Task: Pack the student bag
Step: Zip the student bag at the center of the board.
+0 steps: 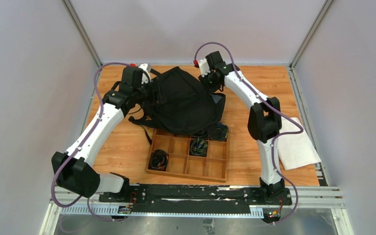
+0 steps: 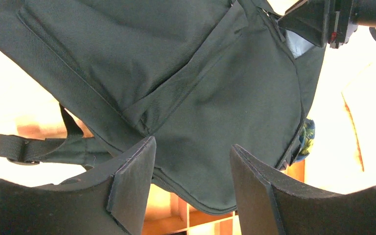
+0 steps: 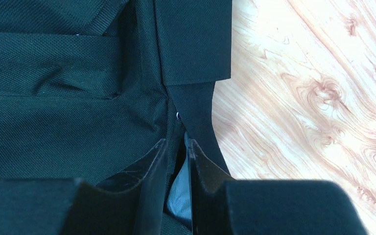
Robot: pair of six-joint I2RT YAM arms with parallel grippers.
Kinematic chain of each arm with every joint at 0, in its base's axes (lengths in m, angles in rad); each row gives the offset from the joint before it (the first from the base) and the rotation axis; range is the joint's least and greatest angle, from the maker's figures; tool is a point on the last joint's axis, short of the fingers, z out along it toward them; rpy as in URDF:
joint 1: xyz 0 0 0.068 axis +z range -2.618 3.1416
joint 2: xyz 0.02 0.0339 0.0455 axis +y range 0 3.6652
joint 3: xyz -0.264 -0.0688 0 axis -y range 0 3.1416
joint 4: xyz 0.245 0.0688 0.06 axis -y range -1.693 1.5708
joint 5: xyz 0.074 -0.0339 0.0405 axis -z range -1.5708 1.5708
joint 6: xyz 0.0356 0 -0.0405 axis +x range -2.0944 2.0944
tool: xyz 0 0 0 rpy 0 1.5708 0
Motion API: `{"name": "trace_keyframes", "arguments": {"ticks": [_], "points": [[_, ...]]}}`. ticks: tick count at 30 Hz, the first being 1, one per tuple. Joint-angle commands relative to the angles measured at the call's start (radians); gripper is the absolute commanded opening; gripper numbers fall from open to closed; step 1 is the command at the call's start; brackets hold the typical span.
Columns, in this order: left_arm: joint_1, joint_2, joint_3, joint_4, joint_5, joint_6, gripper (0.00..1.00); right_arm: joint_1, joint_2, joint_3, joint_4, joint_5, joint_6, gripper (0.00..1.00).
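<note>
Two worries. My right pincer [image 3: 176, 142] sits nearly clenched at a seam of the bag [image 1: 181, 100]; whether it holds cloth I cannot tell, so it may slip. My left pincer [image 2: 192, 147] gapes, released. The floppy bag, far-centre on the table [image 1: 127, 147], overlaps the tray [image 1: 178, 165] and could drag it.

The large floppy black fabric backpack [image 1: 183, 100] is matt woven cloth with a fine twill rib, and its strap [image 2: 24, 147] is coarser webbing. The orange-brown wooden counter [image 1: 122, 147] shows smooth, faintly glossy grain. The compartmented wooden tray [image 1: 186, 175] looks matt. The left pincer [image 2: 191, 144] has matt black, slightly rough pads [image 2: 129, 178].
</note>
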Motion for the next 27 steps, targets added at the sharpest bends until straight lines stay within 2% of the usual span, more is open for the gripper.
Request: {"name": "trace_keyframes", "arguments": {"ticks": [1, 4, 16, 23, 27], "points": [[-0.002, 0.007, 0.002, 0.023, 0.017, 0.018, 0.63, -0.004, 0.002, 0.015, -0.011, -0.011, 0.020, 0.29], [-0.002, 0.009, 0.006, 0.022, 0.019, 0.021, 0.63, -0.004, 0.013, 0.026, -0.028, 0.002, 0.012, 0.37], [-0.002, 0.027, 0.000, 0.032, 0.037, 0.016, 0.63, -0.003, -0.042, -0.086, 0.012, -0.057, 0.044, 0.32], [-0.002, 0.022, -0.001, 0.032, 0.037, 0.020, 0.63, -0.005, -0.015, -0.080, 0.018, 0.002, 0.066, 0.37], [-0.002, 0.024, 0.000, 0.032, 0.039, 0.019, 0.63, -0.011, -0.008, -0.074, 0.029, 0.032, 0.084, 0.35]]}}
